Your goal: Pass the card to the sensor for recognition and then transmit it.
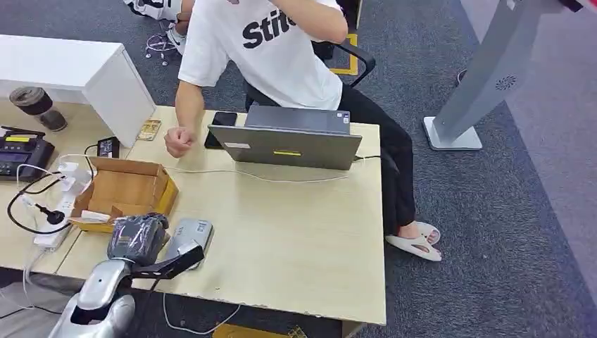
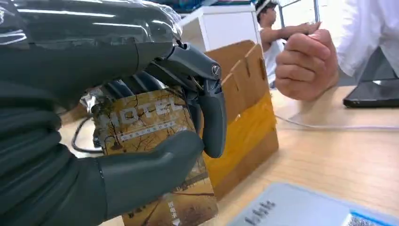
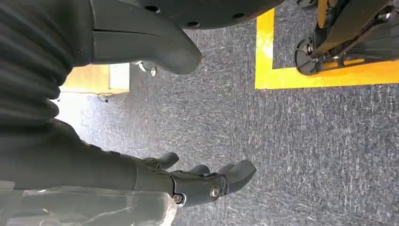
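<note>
Table (image 1: 296, 232) holds laptop (image 1: 288, 137), cardboard box (image 1: 127, 190) with white slips inside, grey sensor (image 1: 189, 236) at near edge. Left hand (image 2: 155, 141) pinches card (image 2: 146, 127) between thumb and fingers, just above sensor, beside box. Card looks thin, stiff, light, glossy so likely slippery; best held by edge, face kept clear. Right hand (image 3: 202, 181) hangs over carpet, fingers loosely spread, holding nothing.
</note>
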You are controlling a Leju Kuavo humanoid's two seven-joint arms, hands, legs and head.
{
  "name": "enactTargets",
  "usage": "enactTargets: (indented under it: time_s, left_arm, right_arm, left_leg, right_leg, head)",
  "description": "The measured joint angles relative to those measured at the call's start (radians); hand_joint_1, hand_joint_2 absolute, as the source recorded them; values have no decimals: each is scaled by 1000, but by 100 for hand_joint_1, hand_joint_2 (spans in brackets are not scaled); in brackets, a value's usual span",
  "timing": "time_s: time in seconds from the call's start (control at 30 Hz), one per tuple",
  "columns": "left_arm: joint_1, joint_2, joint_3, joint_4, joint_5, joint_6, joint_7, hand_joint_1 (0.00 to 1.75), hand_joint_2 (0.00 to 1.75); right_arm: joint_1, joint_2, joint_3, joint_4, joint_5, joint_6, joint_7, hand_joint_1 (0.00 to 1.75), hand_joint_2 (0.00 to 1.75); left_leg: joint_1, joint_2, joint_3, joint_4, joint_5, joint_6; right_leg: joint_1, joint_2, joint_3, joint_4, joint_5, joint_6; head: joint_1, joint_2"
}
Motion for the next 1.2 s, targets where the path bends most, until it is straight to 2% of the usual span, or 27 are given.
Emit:
enactTargets:
  time_s: [0.2, 0.33, 0.47, 0.83, 1.03, 1.2]
  left_arm:
    - [-61, 26, 0, -40, 43, -5, -11, 175, 175]
    - [-124, 69, 9, -80, 84, -25, -24, 175, 175]
    - [-179, 105, 17, -107, 86, -27, -33, 175, 175]
    - [-257, 174, 48, -119, 78, -19, -34, 175, 175]
    - [-296, 187, 52, -113, 87, -22, -31, 175, 175]
    - [-347, 181, 65, -79, 166, -30, -42, 175, 175]
  right_arm:
    - [0, 0, 2, 0, 1, -4, -3, 0, 175]
    - [0, 0, 6, 0, 1, -10, -7, 0, 175]
    - [-1, 0, 8, 0, 1, -9, -7, 0, 175]
    - [-1, 1, 14, 0, 0, -4, -3, 0, 175]
    - [-1, 1, 16, 0, 0, -6, 3, 0, 175]
    - [-1, 1, 24, 0, 0, -8, 3, 0, 175]
  left_leg:
    - [0, 0, 0, 0, 0, 0]
    - [1, 0, 0, 0, 0, 0]
    - [1, 0, 0, 0, 0, 0]
    - [1, 0, 0, 0, 0, 0]
    - [1, 0, -1, 0, 0, 0]
    - [1, 0, 0, 0, 0, 0]
  right_leg:
    - [0, 0, 0, 0, 0, 0]
    - [1, 0, 0, 0, 0, 0]
    - [1, 0, 0, 0, 0, 0]
    - [1, 0, 0, 0, 0, 0]
    - [1, 0, 0, 0, 0, 0]
    - [1, 0, 0, 0, 0, 0]
  head:
    - [0, 0]
    - [1, 0]
    - [0, 0]
    - [0, 0]
    - [0, 0]
    - [0, 0]
